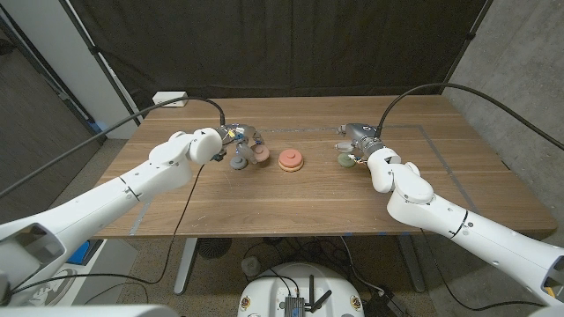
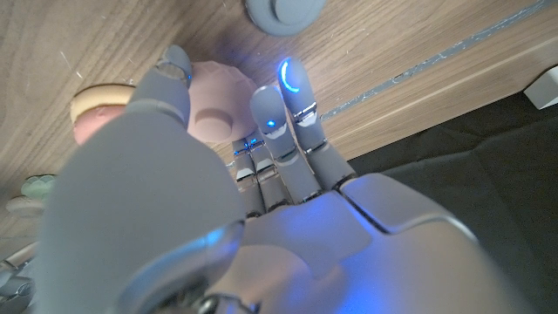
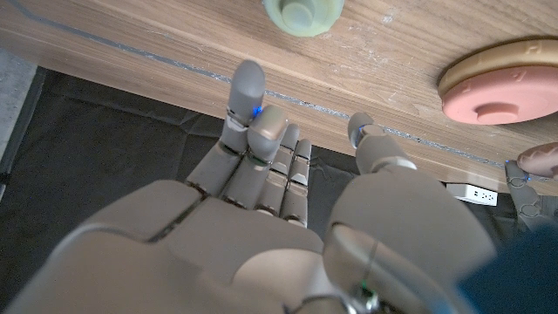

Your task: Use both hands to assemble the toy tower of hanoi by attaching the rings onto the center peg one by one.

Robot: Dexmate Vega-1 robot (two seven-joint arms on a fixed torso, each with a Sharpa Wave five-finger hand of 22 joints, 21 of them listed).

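A wooden tabletop is seen from the head view, with both white arms reaching in from the near corners. Near its middle a tower base is stood, a tan disc on which a salmon-pink ring is seated; no other ring is seen stacked on it.

The left hand is held just left of the base, over two loose rings: a grey ring lies on the wood by the fingers, and a dusty pink ring is closed around by them. In the left wrist view the fingers and thumb are seen touching the edges of that pink ring, so it appears to be gripped, while the grey ring lies just beyond it.

The right hand is held to the right of the base, well apart from it. A pale green ring lies on the wood beside it. In the right wrist view the fingers are seen partly curled and close together, nothing being held, with the green ring lying past the fingertips and untouched.
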